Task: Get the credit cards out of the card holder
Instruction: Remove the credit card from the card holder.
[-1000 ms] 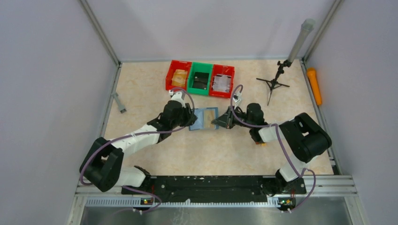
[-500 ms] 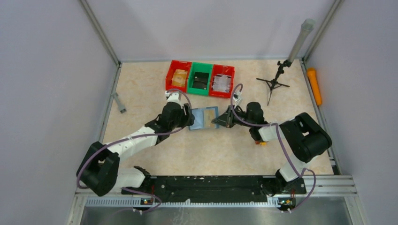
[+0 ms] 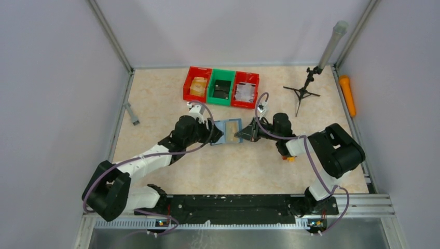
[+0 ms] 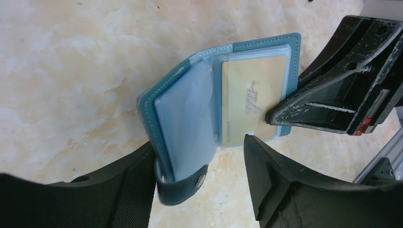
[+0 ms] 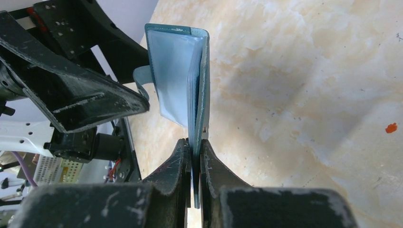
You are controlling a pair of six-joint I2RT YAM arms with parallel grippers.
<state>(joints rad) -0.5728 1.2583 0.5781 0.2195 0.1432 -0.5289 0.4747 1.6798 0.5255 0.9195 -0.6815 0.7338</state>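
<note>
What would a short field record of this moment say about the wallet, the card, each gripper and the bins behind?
holder: teal-blue folding card holder, open, held above the beige marbled table
card: pale gold plastic card marked VIP, inside a clear sleeve, not yet out
left gripper: open, fingers either side of the holder's snap-strap end
right gripper: shut on the holder's edge
behind: row of red, green and red plastic bins

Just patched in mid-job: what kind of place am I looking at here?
Probably a lab robot cell, not a home: a tabletop boxed in by plain grey panels, sorting bins lined up at the back, and a small tripod stand.
</note>
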